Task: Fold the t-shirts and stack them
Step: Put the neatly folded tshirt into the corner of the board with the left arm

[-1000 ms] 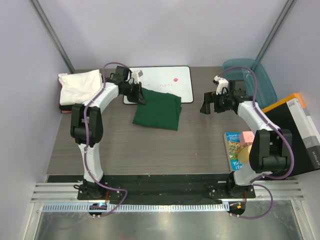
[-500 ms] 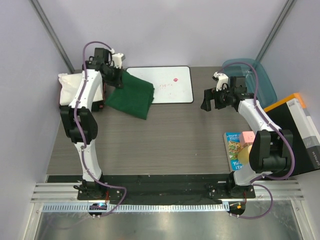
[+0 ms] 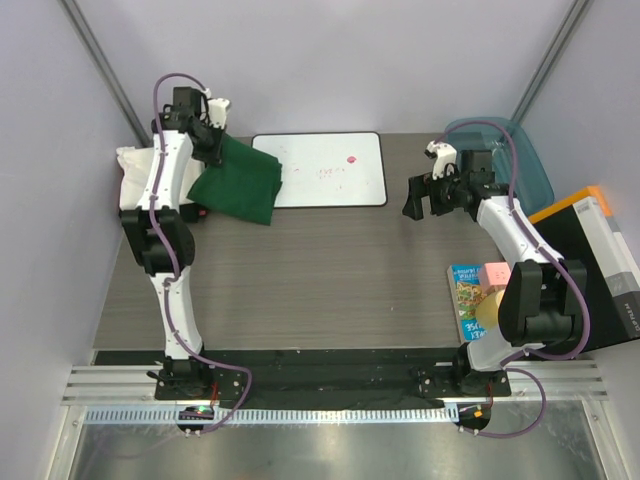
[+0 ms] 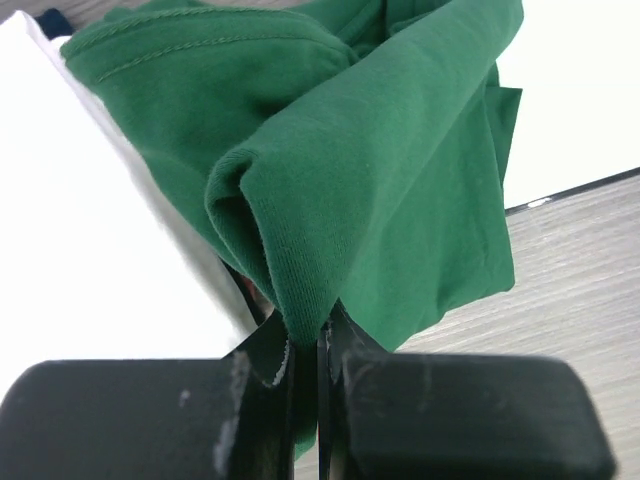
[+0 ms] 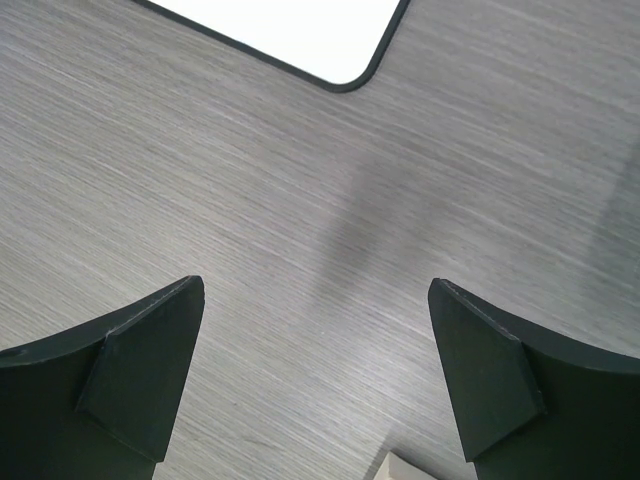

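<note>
Left hand (image 4: 318, 345) is clamped tight on a fold of the folded dark green cotton t-shirt (image 3: 240, 188), hanging it over the table's (image 3: 330, 270) far-left corner, I'd guess to drop it on the folded white cloth shirt (image 3: 135, 170) there. The top view shows that placement, and the left wrist view shows the pinch up close. Right hand (image 3: 420, 196) hovers with its fingers apart near the far-right corner.

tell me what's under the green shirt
The green shirt, pinched in the left tool, hangs over the table and the left edge of the white board. Whatever lies directly beneath it is covered.
</note>
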